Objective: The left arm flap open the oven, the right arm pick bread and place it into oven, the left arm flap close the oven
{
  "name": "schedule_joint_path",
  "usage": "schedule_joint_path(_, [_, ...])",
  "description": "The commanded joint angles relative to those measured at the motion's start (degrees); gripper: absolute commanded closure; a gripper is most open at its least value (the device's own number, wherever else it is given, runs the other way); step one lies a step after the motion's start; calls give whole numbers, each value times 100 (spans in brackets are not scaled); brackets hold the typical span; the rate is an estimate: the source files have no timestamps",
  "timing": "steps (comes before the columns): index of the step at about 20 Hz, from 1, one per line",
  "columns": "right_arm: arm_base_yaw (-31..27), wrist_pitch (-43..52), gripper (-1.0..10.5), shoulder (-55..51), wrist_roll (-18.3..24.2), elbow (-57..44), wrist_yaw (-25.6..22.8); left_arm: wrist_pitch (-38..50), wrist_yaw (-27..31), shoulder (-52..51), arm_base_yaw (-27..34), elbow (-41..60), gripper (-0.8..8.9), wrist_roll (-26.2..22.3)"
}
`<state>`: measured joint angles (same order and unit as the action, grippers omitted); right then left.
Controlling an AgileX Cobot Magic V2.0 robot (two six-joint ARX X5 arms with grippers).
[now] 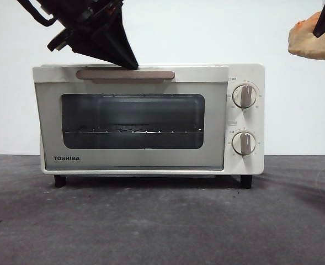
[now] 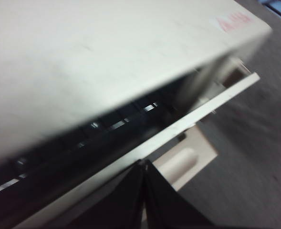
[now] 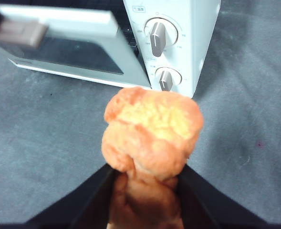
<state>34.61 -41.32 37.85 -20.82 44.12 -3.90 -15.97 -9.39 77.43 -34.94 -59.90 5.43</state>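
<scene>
The cream TOSHIBA oven (image 1: 245, 72) stands mid-table, its dark glass door (image 1: 132, 121) tipped slightly ajar. My left gripper (image 1: 132, 65) is shut, its pointed tip resting on the door's top edge just behind the beige handle (image 1: 125, 74). In the left wrist view the shut jaws of the left gripper (image 2: 142, 163) meet at the door's rim, and a dark gap shows the wire rack (image 2: 116, 125). My right gripper (image 3: 147, 191) is shut on the golden-orange bread (image 3: 152, 129), which hangs high to the right of the oven (image 3: 197, 43). In the front view the bread (image 1: 308, 43) is at the upper right edge.
Two round knobs (image 1: 244, 95) sit on the oven's right panel. Dark grey cloth (image 1: 162, 221) covers the table in front of and beside the oven. A plain white wall stands behind.
</scene>
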Motion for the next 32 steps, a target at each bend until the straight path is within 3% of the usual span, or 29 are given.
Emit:
schedule_joint_path(1, [50,57,771,13,70,90,-7,-608,77,282,-186,127,803,-20])
schedule_joint_path(10, [50,59,771,15,76,90,-26,-1681,74,282,-765,127,803,0])
schedule_joint_path(25, [50,57,771,28,72,90,7,-2312,81,157,-839,127,803,66])
schedule_joint_path(32, [70,350,771,627,-72,90,715,-2435,282,-901,-433,153,803,63])
